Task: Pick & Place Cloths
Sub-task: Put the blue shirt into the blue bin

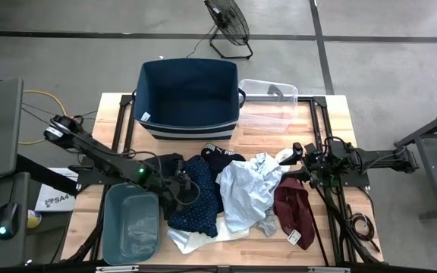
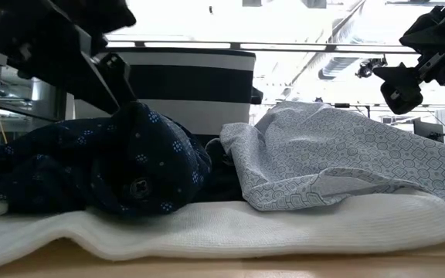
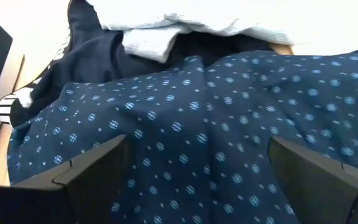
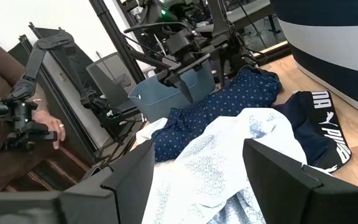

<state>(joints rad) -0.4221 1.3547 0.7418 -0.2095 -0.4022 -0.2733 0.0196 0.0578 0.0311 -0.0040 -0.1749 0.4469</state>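
From above, the left hand (image 1: 179, 184) is seen spread over the navy dotted garment (image 1: 199, 199) in the cloth pile on the worktop (image 1: 112, 121). In the left wrist view, the fingers (image 3: 95, 177) straddle fabric; neighbouring cloths could be snagged. The right hand (image 4: 194, 171) is held spread above the light blue shirt (image 4: 229, 155).

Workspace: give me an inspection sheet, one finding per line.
Surface: wooden table, partly bare.
Job's things: dotted navy cloth, light blue shirt, maroon piece and white cloth piled at the table's front.
Clutter: navy bin, clear tub, teal tub.
Tools: left tool open over the dotted cloth; right tool open, above the shirt.
Cables: yellow cable left of the table.
Surroundings: floor fan; person's hand on a controller.
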